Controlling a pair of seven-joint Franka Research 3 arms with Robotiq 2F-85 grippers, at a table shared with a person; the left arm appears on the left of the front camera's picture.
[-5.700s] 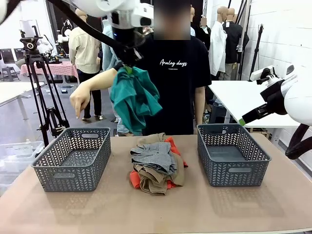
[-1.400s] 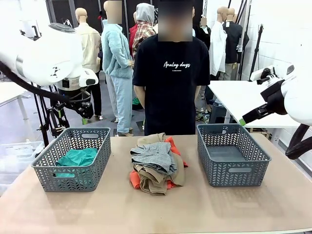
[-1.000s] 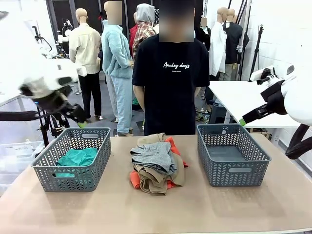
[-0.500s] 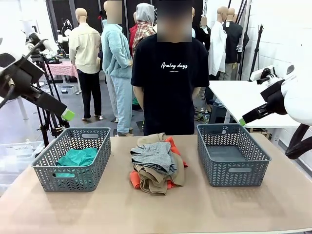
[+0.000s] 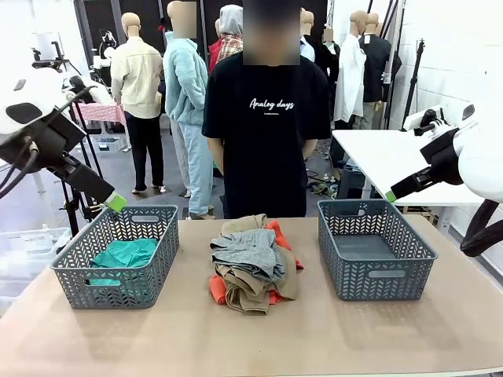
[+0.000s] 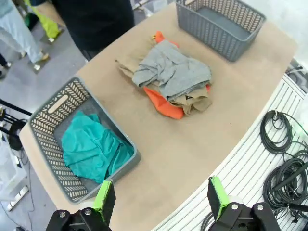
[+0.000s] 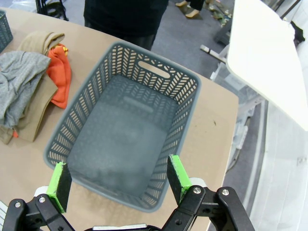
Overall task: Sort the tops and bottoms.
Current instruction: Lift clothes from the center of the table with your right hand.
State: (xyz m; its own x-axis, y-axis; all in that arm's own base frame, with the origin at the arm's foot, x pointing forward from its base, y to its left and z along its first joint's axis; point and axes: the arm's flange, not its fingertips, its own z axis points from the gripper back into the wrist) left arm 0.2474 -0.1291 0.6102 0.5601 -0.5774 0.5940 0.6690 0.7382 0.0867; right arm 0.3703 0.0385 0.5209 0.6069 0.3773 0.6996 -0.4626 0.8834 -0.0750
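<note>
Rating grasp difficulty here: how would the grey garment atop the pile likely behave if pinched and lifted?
Probably floppy: the grey garment lies crumpled in soft folds, so it would likely drape. Likely light, being thin cloth. It rests on the khaki-tan garment and orange garment, so a deep pinch might drag those along.

orange garment point(image 5: 216, 289) mostly buried beneath grey garment point(image 5: 247, 250) and khaki garment point(image 5: 245, 289)

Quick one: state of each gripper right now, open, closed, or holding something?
The left gripper is open, holding nothing.
The right gripper is open, holding nothing.
</note>
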